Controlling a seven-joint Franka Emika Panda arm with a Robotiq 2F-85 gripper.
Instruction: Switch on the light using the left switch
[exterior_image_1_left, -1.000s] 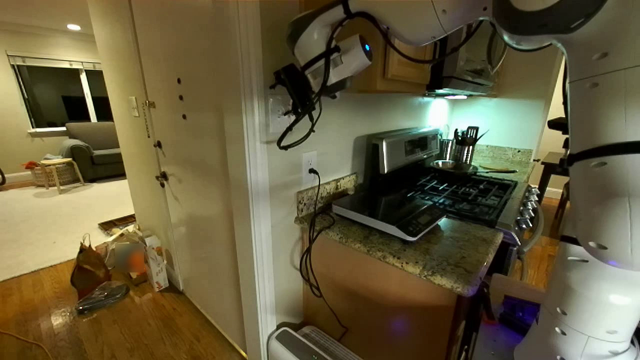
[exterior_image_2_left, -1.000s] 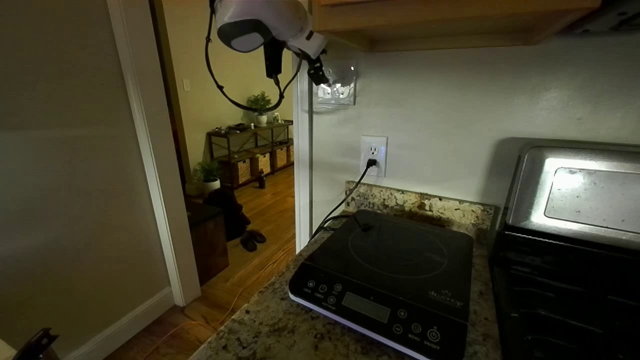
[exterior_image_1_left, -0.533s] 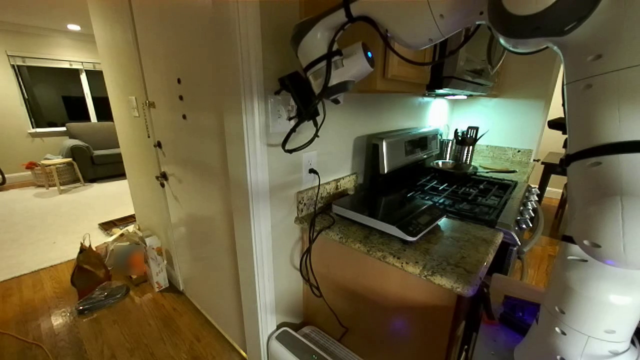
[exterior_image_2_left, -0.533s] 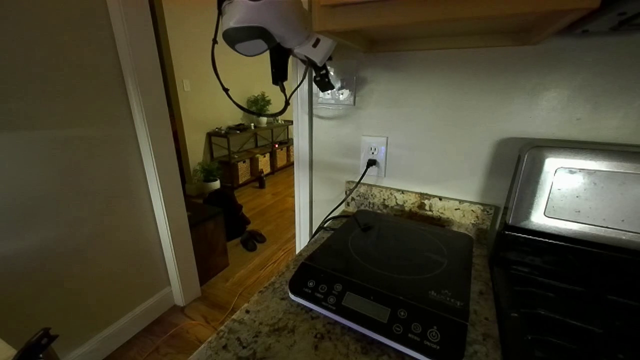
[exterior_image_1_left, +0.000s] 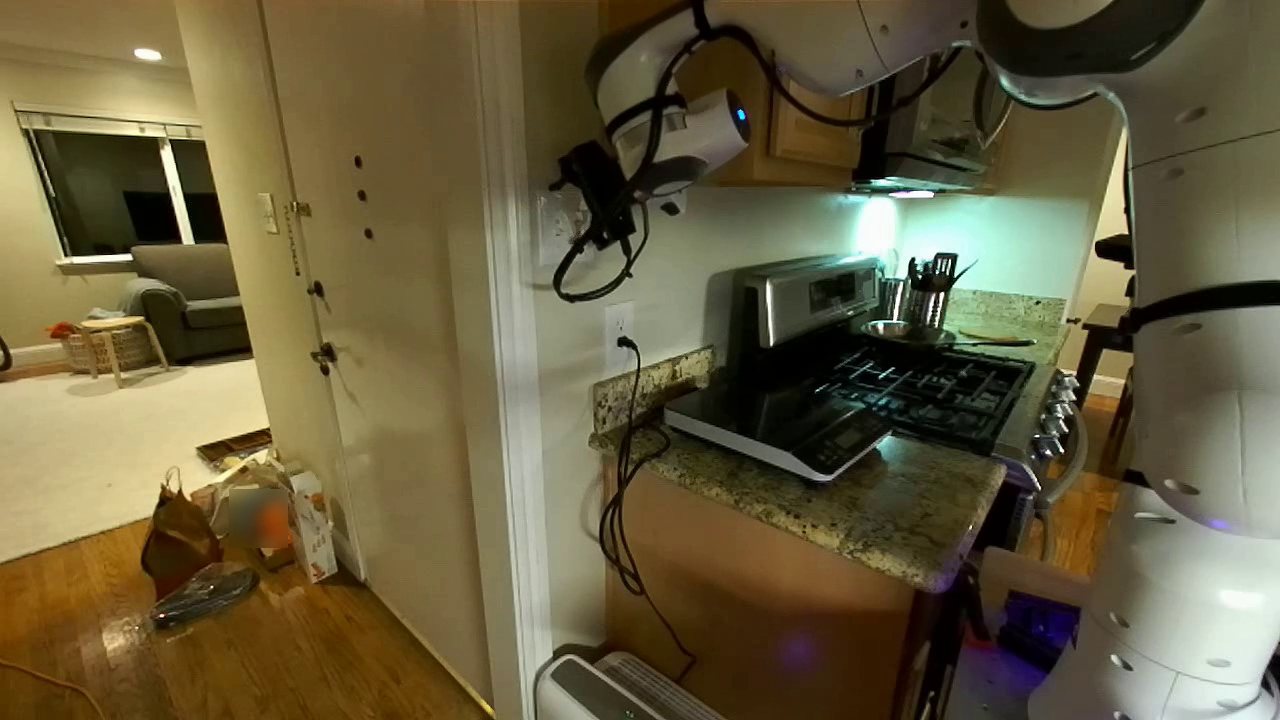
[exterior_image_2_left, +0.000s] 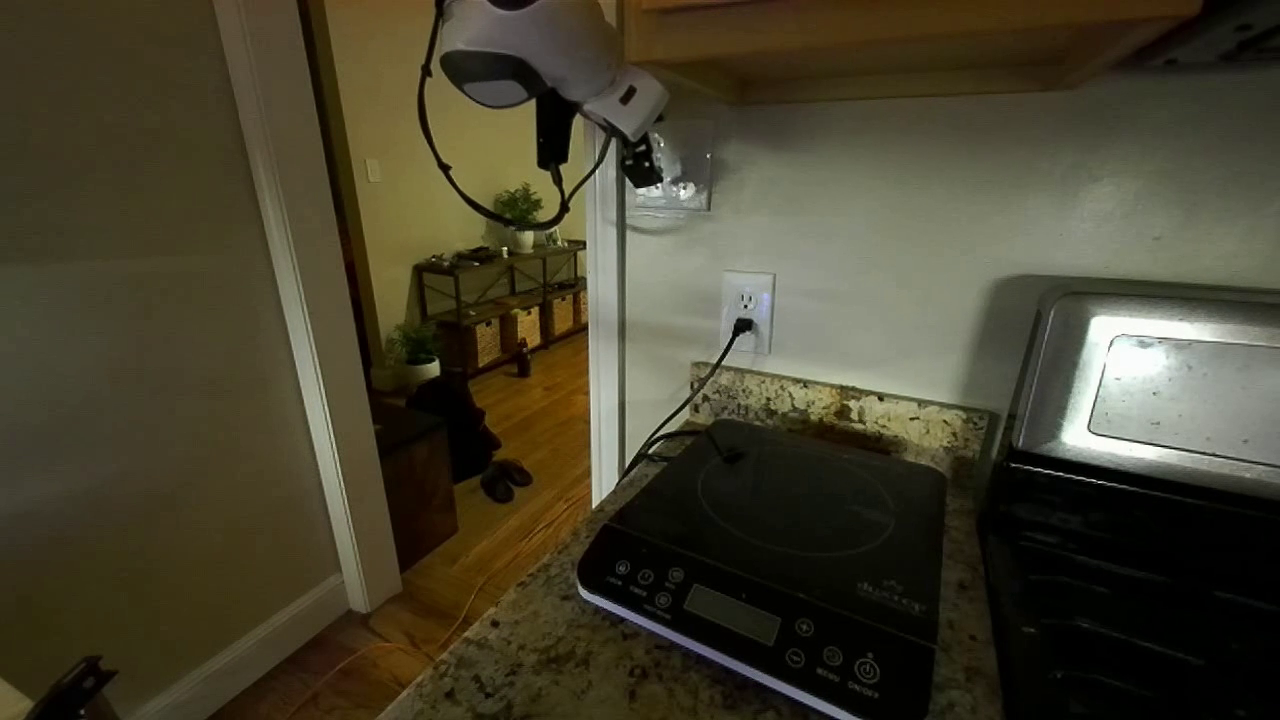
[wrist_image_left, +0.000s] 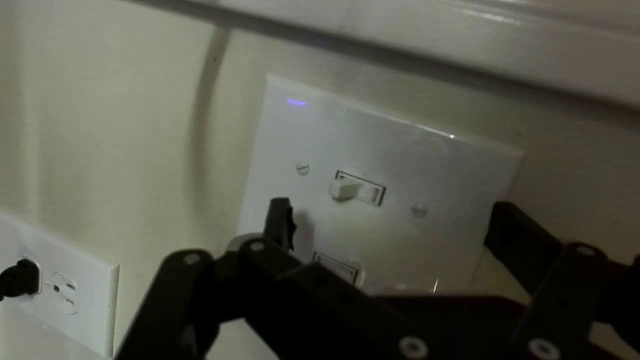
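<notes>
Gripper (wrist_image_left: 391, 220) is empty, fingers (wrist_image_left: 279, 220) spread wide, facing the white wall plate (wrist_image_left: 400, 245). Plate is on the wall (exterior_image_2_left: 900, 200) above the bench (exterior_image_1_left: 850, 515), at its door-side back corner. Left switch (wrist_image_left: 356, 188) = the one nearer the door trim (wrist_image_left: 440, 35) (wrist view is rolled, trim shows along its top). Lever leans toward the outlet (exterior_image_2_left: 757, 306), so it's down; I'd call it off, flip not done yet. Second switch (wrist_image_left: 336, 266) is mostly behind the gripper, lever unreadable.

Looks like the fingers line up with lever travel: the outlet-side one could shove it up. Risk: catching the second switch. Contact: shadow on the plate suggests a gap, can't confirm.

Cooktop (exterior_image_2_left: 770, 545) sits toward the bench's back edge, between the door-side edge and the stove (exterior_image_1_left: 930, 390), probably to stay near the outlet. Cord (exterior_image_2_left: 702, 381) drops over the door-side edge; can't trace whether it feeds the cooktop.

Text: cooktop brand reads "duxtop"; "MENU" and "ON/OFF" under buttons (exterior_image_2_left: 866, 670), smaller labels too blurry. No writing readable on the plate.
</notes>
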